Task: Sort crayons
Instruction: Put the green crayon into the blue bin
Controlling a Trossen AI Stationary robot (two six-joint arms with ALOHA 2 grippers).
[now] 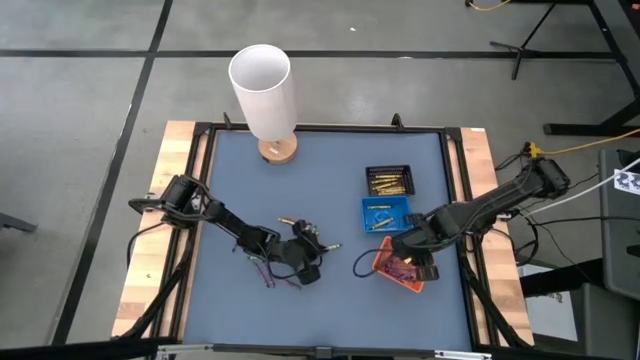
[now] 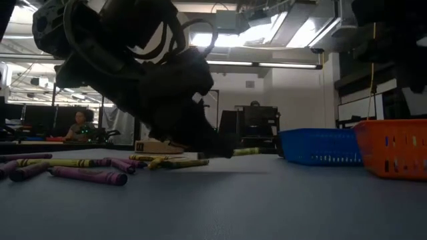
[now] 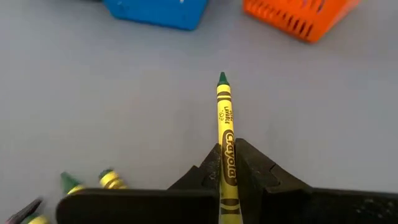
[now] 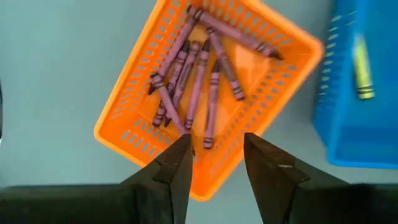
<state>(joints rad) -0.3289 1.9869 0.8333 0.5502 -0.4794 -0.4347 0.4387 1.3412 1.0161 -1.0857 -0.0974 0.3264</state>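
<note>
My left gripper (image 3: pixel 229 171) is shut on a yellow crayon with a green tip (image 3: pixel 224 115), left of the table's middle (image 1: pixel 312 247). More crayons lie loose around it: purple ones (image 2: pixel 87 175) and yellow ones (image 2: pixel 63 162). My right gripper (image 4: pixel 217 158) stands open over the orange tray (image 4: pixel 134 134), which holds several purple crayons (image 4: pixel 199 81). The blue tray (image 1: pixel 385 214) holds yellow crayons, and so does the black tray (image 1: pixel 390 180). My left gripper pinches the yellow crayon's wrapped shaft (image 3: pixel 227 149) between its two fingers (image 3: pixel 258 171), which lie along the crayon. The rear end runs back past them. The green tip (image 3: pixel 222 78) sticks out ahead toward the trays. In the low view the crayon's free end (image 2: pixel 245 151) seems just above the table.
A white cylinder on a round wooden base (image 1: pixel 265 90) stands at the table's far edge. The three trays sit close together on the right half. Bare blue table (image 1: pixel 330 320) lies along the near edge. A person (image 2: pixel 80 123) sits in the room behind.
</note>
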